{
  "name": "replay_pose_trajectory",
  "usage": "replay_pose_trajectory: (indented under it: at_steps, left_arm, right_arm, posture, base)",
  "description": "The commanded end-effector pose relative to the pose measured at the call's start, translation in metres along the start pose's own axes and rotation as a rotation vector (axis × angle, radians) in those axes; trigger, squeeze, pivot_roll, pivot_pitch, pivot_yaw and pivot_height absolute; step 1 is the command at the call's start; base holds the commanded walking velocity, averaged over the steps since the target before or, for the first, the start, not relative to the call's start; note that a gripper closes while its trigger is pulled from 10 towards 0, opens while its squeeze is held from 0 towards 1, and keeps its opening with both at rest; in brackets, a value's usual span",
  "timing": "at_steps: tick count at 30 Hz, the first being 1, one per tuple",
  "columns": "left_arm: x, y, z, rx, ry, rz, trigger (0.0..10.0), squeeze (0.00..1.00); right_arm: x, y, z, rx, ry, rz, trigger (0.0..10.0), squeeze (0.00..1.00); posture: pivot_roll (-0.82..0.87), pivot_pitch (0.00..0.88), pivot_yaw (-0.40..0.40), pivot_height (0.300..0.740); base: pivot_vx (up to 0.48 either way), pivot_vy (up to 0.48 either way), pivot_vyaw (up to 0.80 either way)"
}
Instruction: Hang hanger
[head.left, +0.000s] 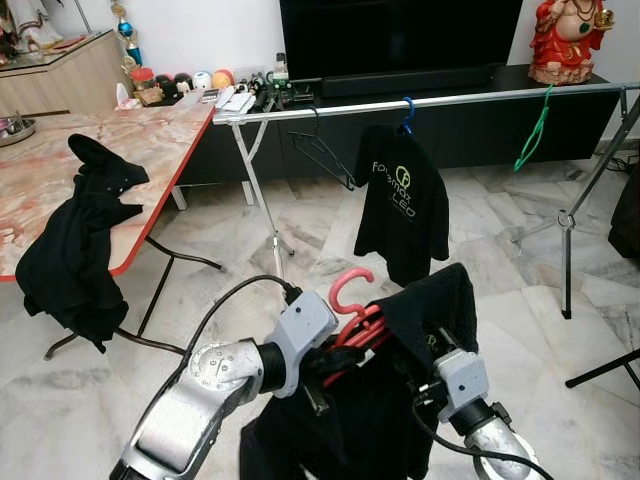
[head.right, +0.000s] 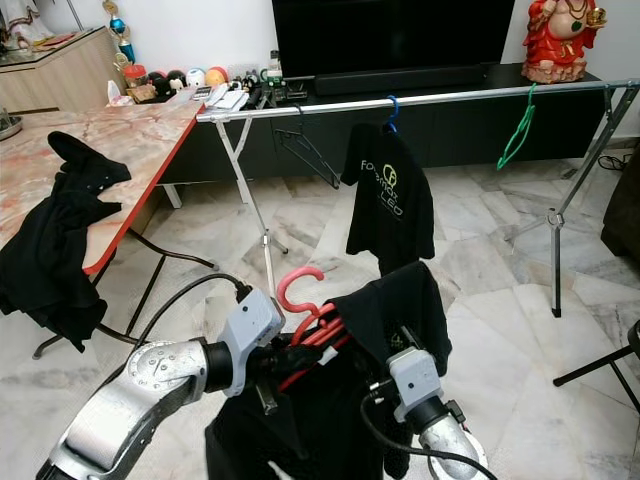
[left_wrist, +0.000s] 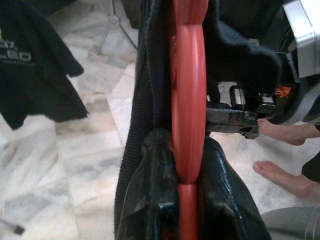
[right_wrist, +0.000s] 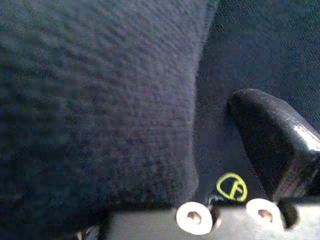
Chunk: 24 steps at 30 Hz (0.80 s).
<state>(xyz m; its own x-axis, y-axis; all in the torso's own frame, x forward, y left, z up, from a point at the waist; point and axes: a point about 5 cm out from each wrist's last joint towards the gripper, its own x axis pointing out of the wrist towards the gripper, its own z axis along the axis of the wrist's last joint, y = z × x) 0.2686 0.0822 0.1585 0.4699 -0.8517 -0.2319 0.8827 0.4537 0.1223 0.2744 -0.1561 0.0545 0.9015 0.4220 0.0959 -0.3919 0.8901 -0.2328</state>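
Left gripper (head.left: 335, 362) grips red hanger (head.left: 352, 312) carrying black shirt (head.left: 420, 330).

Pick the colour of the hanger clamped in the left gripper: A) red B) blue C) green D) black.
A: the left wrist view shows the left gripper with its two black fingers shut on a red hanger, whose red hook rises above the black garment in the head views; the blue hanger and green hanger hang on the rail.

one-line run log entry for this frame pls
phase: fitting shirt onto hanger | left gripper: shut on red hanger | right gripper: in black shirt, state unclear | clothes rail: ahead, black T-shirt hung
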Motion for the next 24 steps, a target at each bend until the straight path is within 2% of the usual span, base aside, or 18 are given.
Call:
replay_pose_trajectory:
  at_steps: [1,2,5,7,8,10,13,17,19,20,24]
  left_arm:
    - [0.003,-0.003,0.011,0.017,-0.105,-0.075,10.0,0.00]
    - [0.009,-0.001,0.014,-0.018,-0.152,-0.097,10.0,0.00]
    - [0.017,0.001,0.016,-0.033,-0.196,-0.128,10.0,0.00]
    - [0.019,0.004,0.014,-0.064,-0.225,-0.153,10.0,0.00]
    - [0.021,0.010,0.008,-0.081,-0.232,-0.121,10.0,0.00]
    - [0.022,0.016,0.004,-0.094,-0.227,-0.088,10.0,0.00]
    - [0.024,0.016,0.004,-0.116,-0.239,-0.097,10.0,0.00]
    - [0.021,0.017,0.004,-0.183,-0.306,-0.101,10.0,0.00]
    - [0.018,0.021,0.000,-0.249,-0.340,-0.068,10.0,0.00]
    - [0.016,0.028,-0.005,-0.310,-0.365,-0.010,10.0,0.00]
    - [0.014,0.039,-0.018,-0.315,-0.338,0.126,10.0,0.00]
  right_arm:
    - [0.004,0.000,-0.001,0.035,0.008,-0.023,10.0,0.00]
    - [0.006,0.000,0.000,0.041,0.010,-0.023,10.0,0.00]
    - [0.009,0.001,0.001,0.031,0.010,-0.011,10.0,0.00]
    - [0.010,-0.001,0.003,0.033,0.000,-0.019,10.0,0.00]
    - [0.011,-0.003,0.004,0.037,-0.004,-0.029,10.0,0.00]
    - [0.010,-0.002,0.003,0.038,0.001,-0.026,10.0,0.00]
    - [0.007,0.000,0.001,0.039,0.008,-0.018,10.0,0.00]
    - [0.006,0.002,-0.001,0.052,0.017,-0.016,10.0,0.00]
    - [0.006,0.003,-0.002,0.054,0.024,-0.012,10.0,0.00]
    - [0.007,0.005,-0.002,0.056,0.028,-0.010,10.0,0.00]
    - [0.006,0.005,-0.003,0.063,0.035,-0.018,10.0,0.00]
  posture:
    - [0.04,0.064,0.039,0.740]
    - [0.03,0.063,0.036,0.740]
    - [0.02,0.061,0.037,0.740]
    - [0.00,0.059,0.038,0.740]
    - [0.00,0.061,0.035,0.740]
    - [0.00,0.063,0.035,0.740]
    - [0.00,0.063,0.035,0.740]
    - [0.00,0.065,0.034,0.740]
    - [0.00,0.068,0.034,0.740]
    - [0.00,0.069,0.035,0.740]
    - [0.00,0.073,0.036,0.740]
  base:
    - [0.000,0.000,0.00]
    - [0.000,0.000,0.00]
    - [0.000,0.000,0.00]
    - [0.000,0.000,0.00]
    - [0.000,0.000,0.00]
    - [0.000,0.000,0.00]
    - [0.000,0.000,0.00]
    - [0.000,0.000,0.00]
    - [0.000,0.000,0.00]
    - [0.000,0.000,0.00]
    - [0.000,0.000,0.00]
